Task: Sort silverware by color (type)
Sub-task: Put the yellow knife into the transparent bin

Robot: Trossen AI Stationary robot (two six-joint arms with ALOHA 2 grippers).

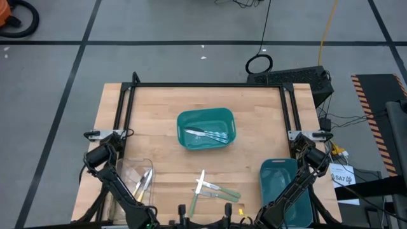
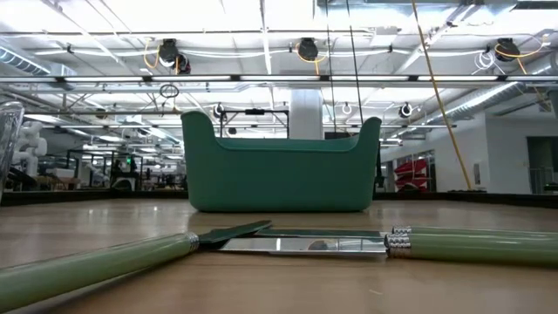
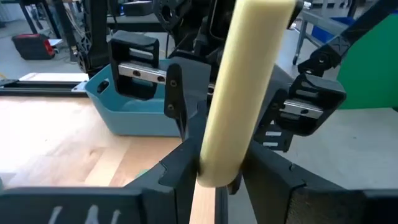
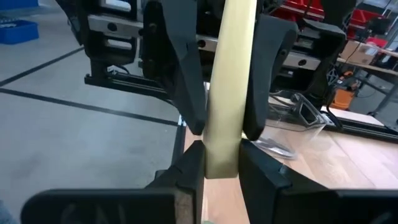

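Both grippers meet near the table's near edge on one pale-yellow-handled piece [image 3: 249, 68], seen again in the right wrist view [image 4: 227, 74]. Its head is out of view. My left gripper [image 3: 217, 171] and my right gripper [image 4: 221, 163] face each other, only the right one shut on its handle. Green-handled pieces [image 1: 216, 191] lie flat on the table near the front, also in the low view [image 2: 471, 244]. All-metal pieces [image 1: 206, 135] lie in the teal bin [image 1: 184, 121]. More pieces [image 1: 144, 184] lie in the clear container [image 1: 127, 166]. My left gripper has the yellow handle near its lower end [image 3: 214, 158] between its two part-open fingers. The fingers come about level from the table's left and lie across the handle. The handle stands up, clear of the table. My right gripper pinches the same handle near its lower end [image 4: 221, 149] between its two fingers. They come about level from the table's right, across the handle. My left gripper's fingertips [image 4: 198, 121] are still part open around the handle just beyond.
A blue-teal bin [image 1: 283, 184] stands at the near right, seen beyond the grippers in the left wrist view [image 3: 124, 112]. The teal bin fills the middle of the low view [image 2: 279, 166]. Bare wood lies between the bins.
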